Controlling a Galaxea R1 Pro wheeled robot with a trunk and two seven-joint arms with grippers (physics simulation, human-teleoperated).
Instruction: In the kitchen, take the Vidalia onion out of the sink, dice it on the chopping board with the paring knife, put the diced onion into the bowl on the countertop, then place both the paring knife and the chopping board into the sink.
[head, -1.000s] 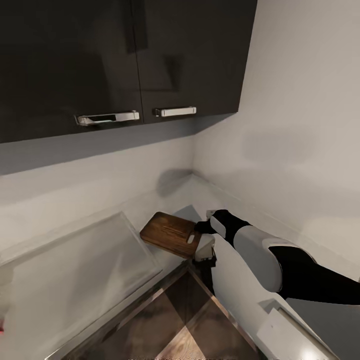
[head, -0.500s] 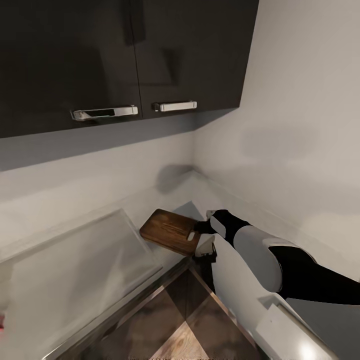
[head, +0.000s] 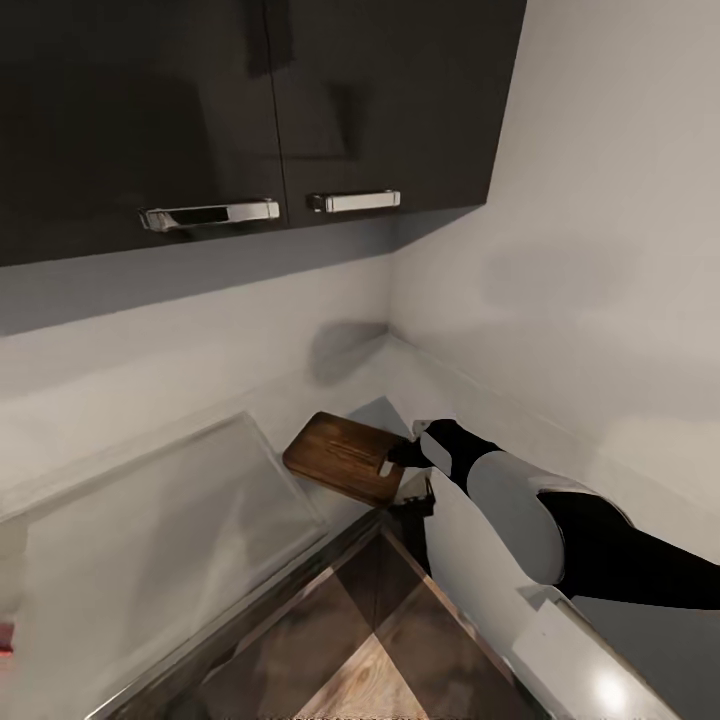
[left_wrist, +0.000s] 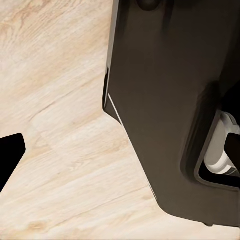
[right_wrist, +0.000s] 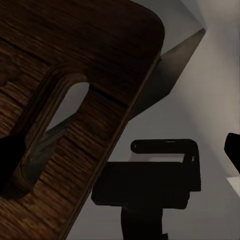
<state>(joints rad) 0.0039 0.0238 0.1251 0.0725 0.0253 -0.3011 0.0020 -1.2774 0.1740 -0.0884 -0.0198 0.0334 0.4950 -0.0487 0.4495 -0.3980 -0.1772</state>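
The brown wooden chopping board (head: 340, 458) lies in the corner of the grey countertop (head: 300, 400), with its slotted handle end toward my right arm. It casts a wide shadow behind it and looks tilted. My right gripper (head: 405, 478) is at that handle end. In the right wrist view the chopping board (right_wrist: 75, 75) is close up and the right gripper (right_wrist: 120, 152) is open. One finger (right_wrist: 10, 157) lies by the slot and the other is far off past the board's edge. The left gripper (left_wrist: 120, 160) hangs over wooden floor. The onion, knife and bowl are out of view.
A flat pale grey panel with a thin rim (head: 160, 530), seemingly the sink's drainer, lies to the left of the board. Dark wall cabinets (head: 250, 100) hang above. The counter runs along both walls of the corner. Chequered floor (head: 390, 640) lies below the counter's edge.
The camera has shifted, so the cabinets and counter sit higher in the picture. My right arm holds the same spot, and the pale part under its gripper has dropped behind the board's edge.
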